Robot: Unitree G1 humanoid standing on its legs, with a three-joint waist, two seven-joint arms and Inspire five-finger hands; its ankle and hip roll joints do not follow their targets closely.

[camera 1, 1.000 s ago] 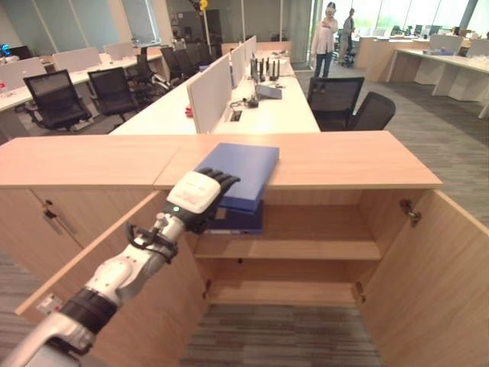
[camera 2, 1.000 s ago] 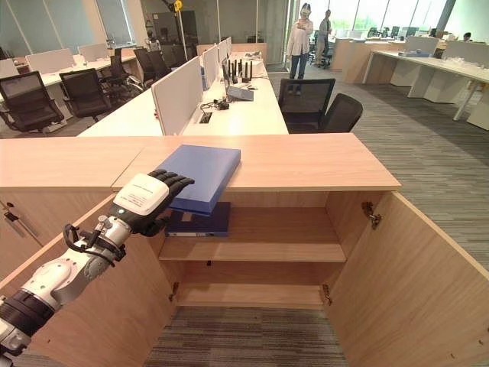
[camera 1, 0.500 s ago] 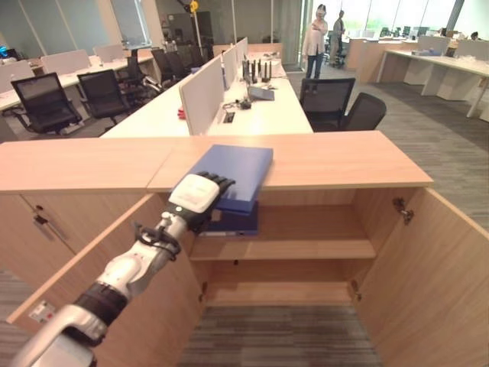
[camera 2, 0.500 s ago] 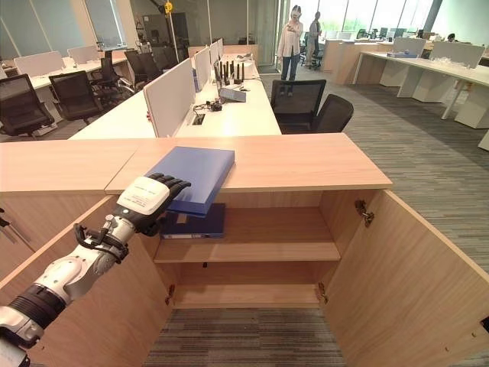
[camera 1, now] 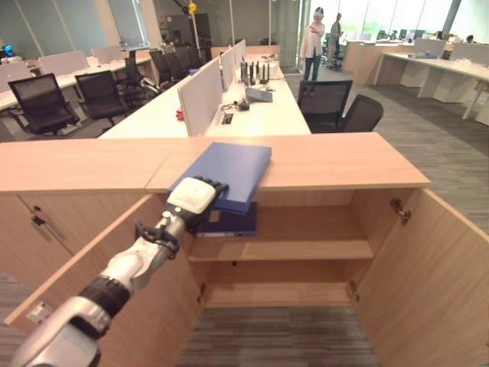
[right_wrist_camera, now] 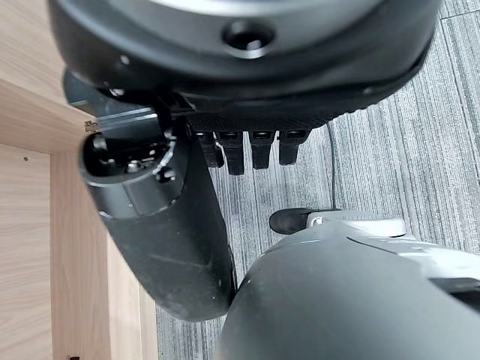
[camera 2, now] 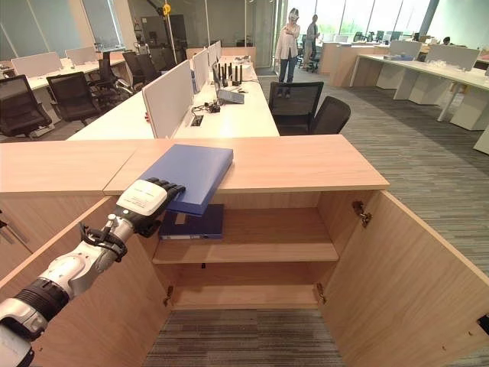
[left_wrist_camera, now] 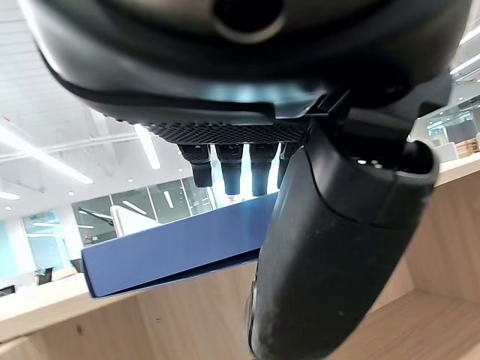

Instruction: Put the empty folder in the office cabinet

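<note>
Left eye view: the blue folder (camera 1: 227, 172) lies flat on the cabinet top (camera 1: 336, 159), its long axis running away from the robot and a near corner jutting past the front edge, above the open office cabinet (camera 1: 306, 245). The left hand (camera 1: 195, 200) is at that overhanging corner, knuckles up, its fingers open over the near edge. On the upper shelf (camera 1: 306, 248) directly below lies a second, darker folder (camera 1: 228, 222).

Right eye view: the same layout; the folder's free length points away from the left hand toward the desks behind, so the shelf it must reach sits below and slightly right of the hand. The open right door (camera 2: 412, 283) stands well apart.

Left wrist view: the fingers (left_wrist_camera: 225, 161) come down over the folder's upper face and the thumb (left_wrist_camera: 337, 247) rises under it, the hand still open around the near edge.

Right wrist view: the right hand (right_wrist_camera: 187, 187) hangs over carpet (right_wrist_camera: 420, 150), fingers relaxed and holding nothing; the left hand is clearly the nearer one.
</note>
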